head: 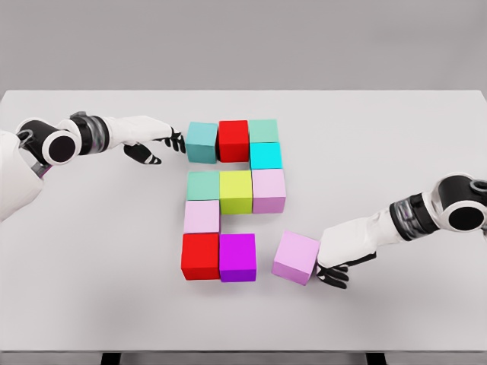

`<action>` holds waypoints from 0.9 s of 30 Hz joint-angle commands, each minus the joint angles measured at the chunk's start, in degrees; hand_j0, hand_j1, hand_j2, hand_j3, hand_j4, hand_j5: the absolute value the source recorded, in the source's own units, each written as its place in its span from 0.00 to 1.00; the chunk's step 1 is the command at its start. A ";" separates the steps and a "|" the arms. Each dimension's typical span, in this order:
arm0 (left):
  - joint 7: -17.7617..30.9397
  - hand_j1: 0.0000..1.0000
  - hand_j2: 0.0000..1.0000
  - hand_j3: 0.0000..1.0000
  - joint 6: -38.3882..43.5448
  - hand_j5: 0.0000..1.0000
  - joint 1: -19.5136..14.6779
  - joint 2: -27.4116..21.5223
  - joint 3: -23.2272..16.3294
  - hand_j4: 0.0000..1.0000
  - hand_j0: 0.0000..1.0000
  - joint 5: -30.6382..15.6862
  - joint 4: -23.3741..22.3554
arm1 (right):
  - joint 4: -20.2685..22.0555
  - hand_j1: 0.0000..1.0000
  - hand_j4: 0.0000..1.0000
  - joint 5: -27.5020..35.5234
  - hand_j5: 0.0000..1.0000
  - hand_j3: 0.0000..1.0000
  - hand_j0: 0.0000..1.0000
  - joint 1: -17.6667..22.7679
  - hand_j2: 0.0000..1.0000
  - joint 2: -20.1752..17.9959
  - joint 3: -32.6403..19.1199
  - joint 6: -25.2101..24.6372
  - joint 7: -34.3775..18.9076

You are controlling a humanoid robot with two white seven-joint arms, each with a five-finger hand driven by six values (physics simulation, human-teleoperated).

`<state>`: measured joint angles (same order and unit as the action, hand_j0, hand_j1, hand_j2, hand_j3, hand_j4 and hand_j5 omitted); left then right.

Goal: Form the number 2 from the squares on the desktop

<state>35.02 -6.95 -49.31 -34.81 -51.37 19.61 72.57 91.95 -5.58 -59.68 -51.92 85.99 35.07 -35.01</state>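
The piece in play is the matte lilac cube (296, 257), lying just to the left of the right hand (332, 268) and slightly skewed against the grid. The hand rests against the cube's right face with its dark fingers (336, 275) curled low at the table; it presses rather than grips, and whether any finger wraps the block I cannot tell. The cube looks rigid, light and smooth-sided, so it should slide readily under a flat push and would likely twist if pushed off-centre (its present tilt hints at that). The best hold is probably the middle of the right face, or a pinch across two opposite faces.

Further left of that hand, with a gap between, sit the glossy magenta cube (237, 257) and the bright red cube (200, 256), forming the bottom row of the 2. The lilac cube probably belongs beside the magenta one to close that row.

The left hand (156, 141) has its fingers loosely spread, fingertips close to the teal cube (202, 142) at the figure's top left, holding nothing.

The surface is a plain white tabletop (396, 137), flat and even, against a grey wall (243, 42).
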 commanded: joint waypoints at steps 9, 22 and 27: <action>-0.02 0.66 0.66 0.66 -0.08 0.66 0.09 0.00 0.04 0.66 0.66 -0.10 0.02 | -0.19 0.13 0.13 0.31 0.13 0.13 0.13 -0.09 0.13 1.73 -0.12 -0.07 0.01; -0.02 0.66 0.66 0.66 -0.08 0.66 0.09 0.00 -0.05 0.66 0.66 -0.45 0.38 | -0.98 0.12 0.12 0.31 0.12 0.12 0.12 -0.61 0.12 2.17 -0.12 -0.07 0.01; -0.02 0.66 0.66 0.66 -0.08 0.66 0.53 0.00 0.04 0.66 0.66 -0.45 0.64 | -1.33 0.13 0.13 0.31 0.13 0.13 0.13 -0.70 0.13 2.61 -0.12 -0.07 0.01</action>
<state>34.97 -7.01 -48.78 -34.78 -51.29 19.17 73.13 90.73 -5.58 -60.38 -49.54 85.90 35.11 -35.00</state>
